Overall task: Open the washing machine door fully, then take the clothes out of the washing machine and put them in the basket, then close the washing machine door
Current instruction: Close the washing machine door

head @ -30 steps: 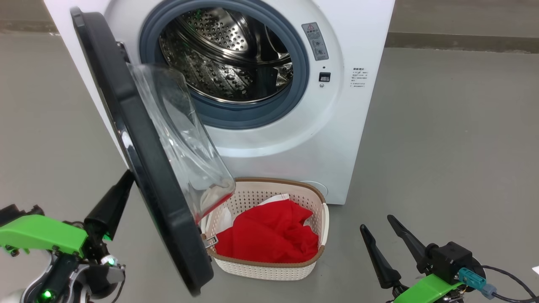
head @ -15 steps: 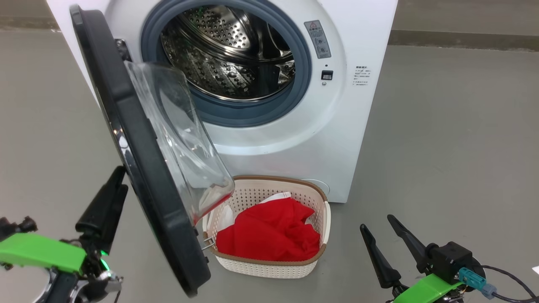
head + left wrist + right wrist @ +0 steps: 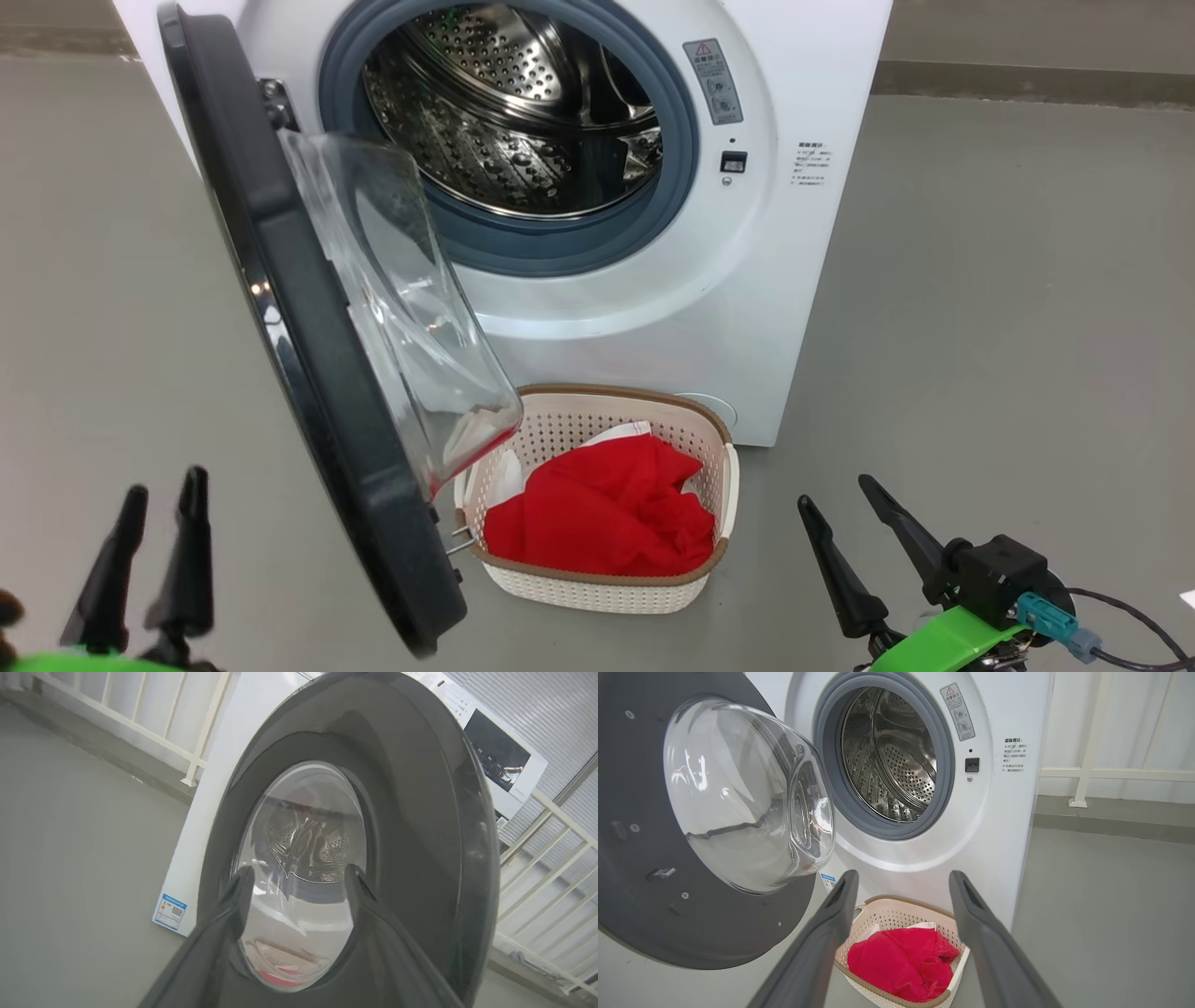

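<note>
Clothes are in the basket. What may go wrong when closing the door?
The washing machine door overlaps one end of the basket; swinging shut, it may clip the rim, though their heights are hard to judge. The open left jaws stand behind the door's glossy curved face; a push there might slide off.

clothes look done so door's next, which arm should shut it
Left. The left claw is open, outside the door, facing its outer face, so it can push it shut. The right claw is past the basket, on the door's inner side.
</note>
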### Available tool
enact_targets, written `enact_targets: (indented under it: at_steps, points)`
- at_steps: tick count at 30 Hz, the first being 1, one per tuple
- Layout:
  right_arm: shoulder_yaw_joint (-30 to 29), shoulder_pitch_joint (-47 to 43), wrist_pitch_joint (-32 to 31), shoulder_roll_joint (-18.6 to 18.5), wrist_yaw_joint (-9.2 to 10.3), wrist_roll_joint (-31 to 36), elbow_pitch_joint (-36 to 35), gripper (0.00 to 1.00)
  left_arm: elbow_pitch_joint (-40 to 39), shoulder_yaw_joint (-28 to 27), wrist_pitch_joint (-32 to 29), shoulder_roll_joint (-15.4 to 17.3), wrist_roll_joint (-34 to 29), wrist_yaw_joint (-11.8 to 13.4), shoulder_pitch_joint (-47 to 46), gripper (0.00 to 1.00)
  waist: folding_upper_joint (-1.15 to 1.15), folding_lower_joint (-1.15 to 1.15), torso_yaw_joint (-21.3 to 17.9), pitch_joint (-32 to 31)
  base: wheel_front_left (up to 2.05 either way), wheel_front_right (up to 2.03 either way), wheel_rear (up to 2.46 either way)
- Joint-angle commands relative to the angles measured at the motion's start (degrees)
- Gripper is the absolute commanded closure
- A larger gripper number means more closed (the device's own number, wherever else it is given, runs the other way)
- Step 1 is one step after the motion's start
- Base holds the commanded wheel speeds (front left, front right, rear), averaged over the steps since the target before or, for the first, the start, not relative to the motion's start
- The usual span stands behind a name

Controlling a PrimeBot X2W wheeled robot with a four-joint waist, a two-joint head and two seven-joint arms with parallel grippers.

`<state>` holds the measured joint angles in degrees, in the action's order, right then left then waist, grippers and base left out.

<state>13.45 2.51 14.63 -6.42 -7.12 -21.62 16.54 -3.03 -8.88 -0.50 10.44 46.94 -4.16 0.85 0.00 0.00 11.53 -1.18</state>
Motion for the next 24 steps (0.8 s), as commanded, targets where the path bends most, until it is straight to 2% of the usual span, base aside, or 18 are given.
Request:
enact_targets:
  at_steps: [1, 5, 9, 12, 15, 24]
  points:
    - [0.67, 1.29, 0.37, -0.05, -0.36, -0.04, -1.52, 0.0, -0.76, -0.74, 2.69, 2.46, -4.74, -0.46, -0.32, 0.0, 0.0, 0.0, 0.07, -0.06, 0.0, 0.0, 0.0]
    - [0.57, 1.14, 0.37, 0.04, -0.36, 0.11, -1.61, 0.0, 1.44, 2.22, 9.8, 3.73, -15.69, 0.97, 1.4, 0.0, 0.0, 0.0, 0.35, -0.19, 0.0, 0.0, 0.0]
    - [0.45, 1.08, 0.37, 0.19, -0.36, 0.21, -1.73, 0.0, 2.99, 3.75, 14.01, 3.81, -22.07, 2.11, 2.16, 0.0, 0.0, 0.0, 0.51, -0.23, 0.0, 0.0, 0.0]
    - [0.4, 1.11, 0.37, 0.34, -0.36, 0.31, -1.81, 0.0, 3.42, 3.47, 15.18, 2.55, -23.61, 1.66, 2.74, 0.0, 0.0, 0.0, 0.51, -0.1, 0.0, 0.0, 0.0]
    - [0.38, 1.23, 0.37, 0.39, -0.36, 0.35, -1.79, 0.0, 2.55, 2.65, 15.44, 1.9, -27.8, 1.87, 3.25, 0.0, 0.0, 0.0, 0.52, 0.1, 0.0, 0.0, 0.0]
    - [0.42, 1.47, 0.37, 0.57, -0.36, 0.61, -1.46, 0.0, 0.39, -0.74, 15.49, -3.41, -38.2, 1.31, 6.62, 0.0, 0.0, 0.0, 0.41, 0.26, 0.0, 0.0, 0.0]
